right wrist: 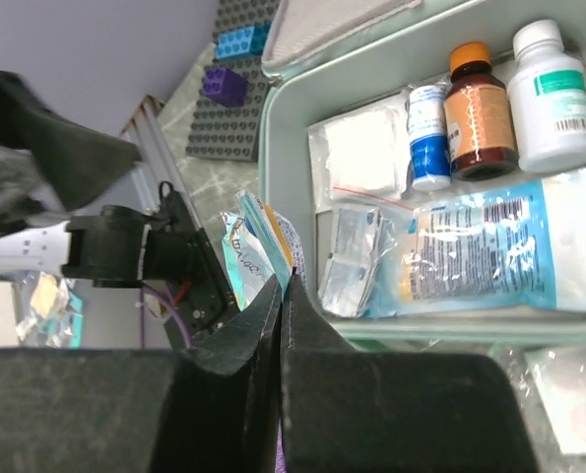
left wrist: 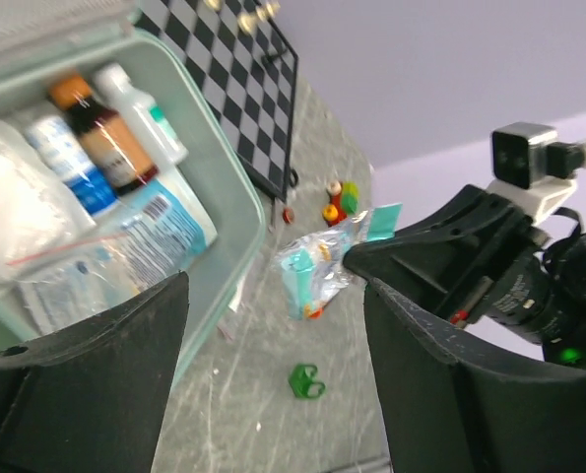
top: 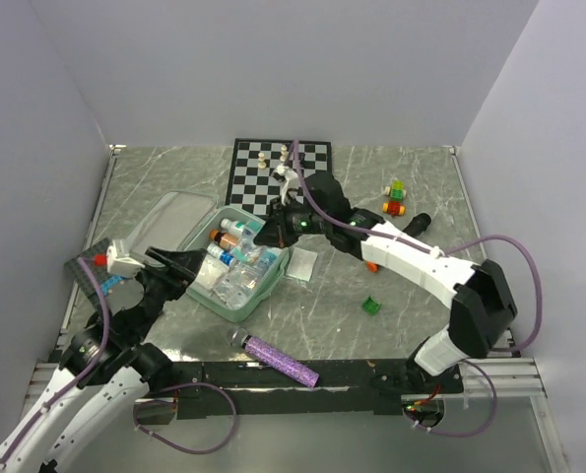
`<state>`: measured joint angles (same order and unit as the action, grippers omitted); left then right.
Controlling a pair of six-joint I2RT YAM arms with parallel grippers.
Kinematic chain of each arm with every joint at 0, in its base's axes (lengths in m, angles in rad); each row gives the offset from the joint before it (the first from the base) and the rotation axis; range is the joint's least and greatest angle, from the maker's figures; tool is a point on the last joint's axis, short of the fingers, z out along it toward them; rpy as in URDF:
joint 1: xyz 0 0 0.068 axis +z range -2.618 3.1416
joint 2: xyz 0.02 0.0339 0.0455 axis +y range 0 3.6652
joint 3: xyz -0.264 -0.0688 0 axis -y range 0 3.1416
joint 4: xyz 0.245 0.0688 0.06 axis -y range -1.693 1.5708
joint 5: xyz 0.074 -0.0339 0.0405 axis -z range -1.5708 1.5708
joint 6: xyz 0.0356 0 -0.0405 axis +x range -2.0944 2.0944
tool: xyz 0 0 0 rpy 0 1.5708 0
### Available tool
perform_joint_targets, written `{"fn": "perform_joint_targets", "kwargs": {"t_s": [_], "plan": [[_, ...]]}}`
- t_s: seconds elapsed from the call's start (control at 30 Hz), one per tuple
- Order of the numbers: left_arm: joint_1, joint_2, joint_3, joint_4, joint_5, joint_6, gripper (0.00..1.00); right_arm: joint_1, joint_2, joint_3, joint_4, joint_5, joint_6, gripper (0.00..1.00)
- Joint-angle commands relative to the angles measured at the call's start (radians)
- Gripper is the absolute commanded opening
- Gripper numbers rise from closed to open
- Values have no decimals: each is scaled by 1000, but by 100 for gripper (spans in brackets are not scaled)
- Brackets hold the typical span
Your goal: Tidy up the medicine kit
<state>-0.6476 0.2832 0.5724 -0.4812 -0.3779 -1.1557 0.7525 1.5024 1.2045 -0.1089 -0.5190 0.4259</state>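
Note:
The mint-green medicine kit (top: 224, 307) lies open left of centre, its lid (top: 179, 212) folded back to the left. It holds a brown bottle (right wrist: 480, 113), a white bottle (right wrist: 552, 99), a small blue bottle (right wrist: 430, 138), gauze packs (right wrist: 361, 153) and a blue pouch (right wrist: 499, 246). My right gripper (right wrist: 283, 281) is shut on a clear and teal packet (right wrist: 258, 241), held well above the kit's right rim (right wrist: 273, 168); the packet also shows in the left wrist view (left wrist: 317, 266). My left gripper (left wrist: 276, 296) is open and empty, hovering at the kit's near-left side (top: 179, 266).
A chessboard (top: 278, 168) with a few pieces lies behind the kit. A white sachet (top: 302, 264), a green brick (top: 371, 305), coloured bricks (top: 395, 197) and an orange piece (top: 370, 266) lie to the right. A purple glitter tube (top: 283, 362) lies at the front. A dark studded plate (top: 91, 271) sits at the left.

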Motion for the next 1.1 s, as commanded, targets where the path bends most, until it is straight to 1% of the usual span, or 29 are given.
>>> {"fn": "perform_joint_targets", "kwargs": {"t_s": [0.0, 0.1, 0.17, 0.3, 0.57, 0.87, 1.07], "plan": [[0, -30, 38, -117, -127, 19, 76, 4, 113, 75, -34, -39, -65, 0], [-1, -30, 35, -103, -127, 24, 75, 14, 182, 84, -17, -61, -62, 0], [0, -29, 30, -103, -125, 22, 75, 34, 223, 105, -35, -65, -72, 0], [0, -26, 26, -106, -128, 28, 75, 71, 271, 115, -54, -53, -81, 0], [-1, -35, 11, -92, -134, 31, 75, 119, 324, 76, -12, -39, -50, 0], [0, -44, 9, -114, -145, 19, 75, 145, 352, 37, 17, 34, 10, 0], [0, -53, 0, -120, -148, 14, 75, 156, 349, 12, -11, 95, 39, 0]]}}
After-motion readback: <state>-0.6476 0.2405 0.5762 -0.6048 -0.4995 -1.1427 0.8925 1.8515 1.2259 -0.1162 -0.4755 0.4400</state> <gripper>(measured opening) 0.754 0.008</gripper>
